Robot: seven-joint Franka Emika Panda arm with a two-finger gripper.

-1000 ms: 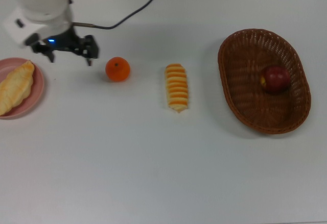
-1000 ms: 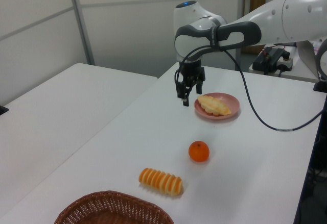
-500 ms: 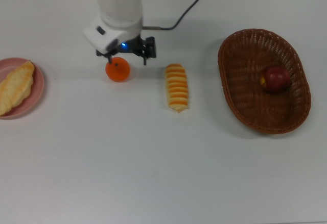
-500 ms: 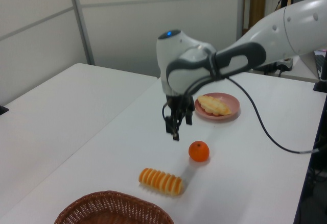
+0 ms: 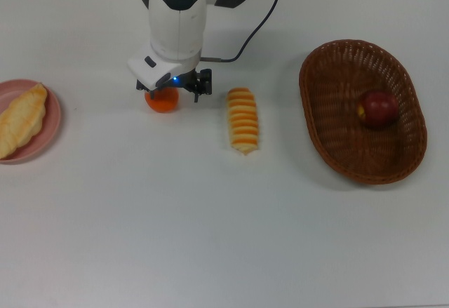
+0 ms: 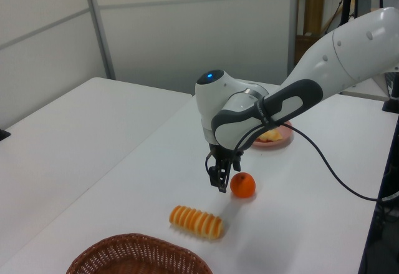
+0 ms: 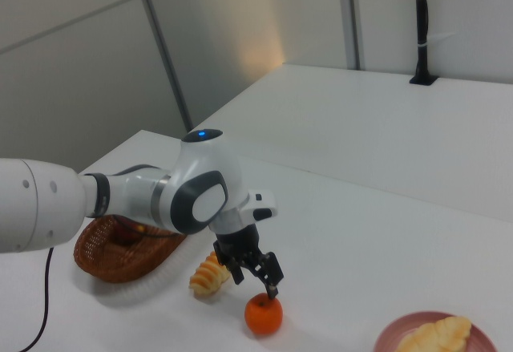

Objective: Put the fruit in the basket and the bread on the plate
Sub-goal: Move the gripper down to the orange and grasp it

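The black two-finger gripper (image 7: 255,276) hangs just above the bright orange round mandarin (image 7: 264,314), its fingers spread apart and holding nothing; in the left view the fingertips sit just beside the fruit's upper edge, and whether they touch it cannot be told. In the top view the gripper (image 5: 170,87) and the white arm cover only the upper part of the mandarin (image 5: 163,102), which rests on the white table (image 5: 224,217).

Near it, to the top view's right, lies the pale elongated roll with orange crosswise stripes (image 5: 243,120), also on the table. Further to the top view's right stands the large oval dark-brown wicker basket (image 5: 330,146) with the dark red, yellow-tinged round fruit (image 5: 379,108) inside it. At the top view's left edge the round pink plate (image 5: 49,129) carries the golden-brown braided loaf (image 5: 21,120).
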